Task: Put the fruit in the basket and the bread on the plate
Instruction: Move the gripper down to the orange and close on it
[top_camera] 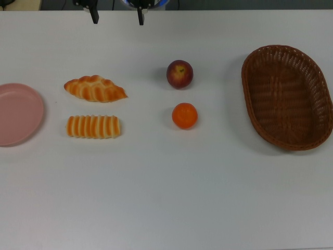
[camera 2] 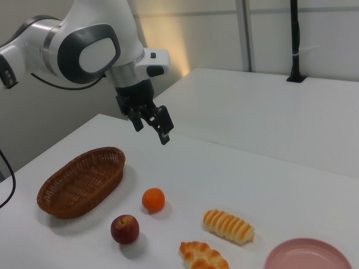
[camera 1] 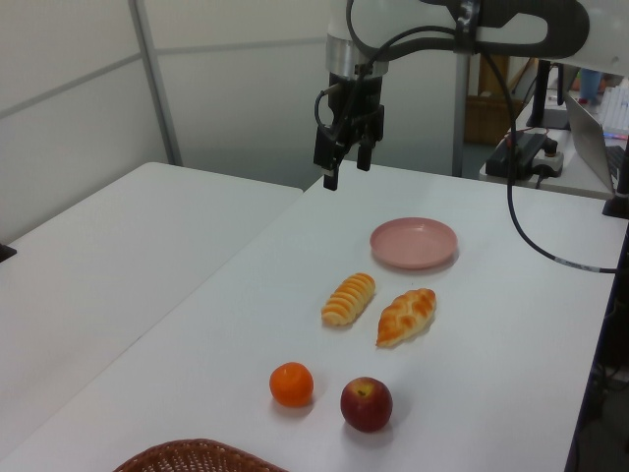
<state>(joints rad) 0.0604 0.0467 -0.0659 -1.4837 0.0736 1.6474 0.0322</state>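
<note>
White arm (camera 2: 95, 33), grey joint caps, black hand (camera 2: 150, 123) with 2 fingers.

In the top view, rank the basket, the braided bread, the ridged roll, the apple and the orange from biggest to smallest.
1. basket
2. braided bread and ridged roll: too alike to rank
3. apple, barely larger than the orange

My white table (top_camera: 156, 198) carries six things, all apart. In the top view, left to right: pink plate (top_camera: 18, 113); braided loaf (top_camera: 94, 88) above ridged roll (top_camera: 93, 126); apple (top_camera: 179, 74) above orange (top_camera: 184, 115); wicker basket (top_camera: 287, 96) at the right.
</note>
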